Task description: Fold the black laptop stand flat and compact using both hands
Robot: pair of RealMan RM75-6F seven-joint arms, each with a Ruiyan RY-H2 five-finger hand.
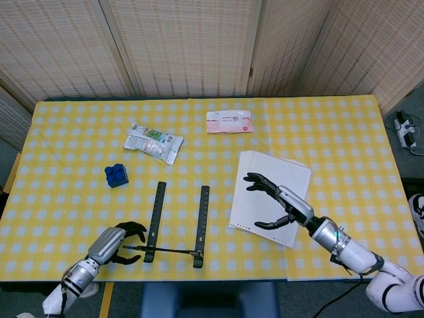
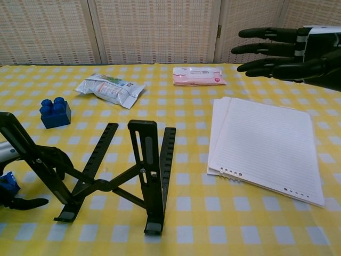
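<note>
The black laptop stand (image 1: 201, 225) stands unfolded near the table's front edge, its two notched bars running front to back and joined by a thin cross rod. In the chest view the stand (image 2: 144, 160) shows raised legs crossed in an X. My left hand (image 1: 119, 242) is at the stand's left end with fingers apart, next to the cross rod's tip; in the chest view the left hand (image 2: 50, 159) sits just behind the left leg, and contact is unclear. My right hand (image 1: 278, 202) hovers open over the paper, right of the stand, and shows as the right hand (image 2: 282, 50) raised high.
A stack of lined paper (image 1: 271, 195) lies right of the stand. A blue brick (image 1: 116, 175), a silver packet (image 1: 153, 142) and a pink wipes pack (image 1: 229, 122) lie further back. A small blue object (image 2: 8, 183) sits by my left hand.
</note>
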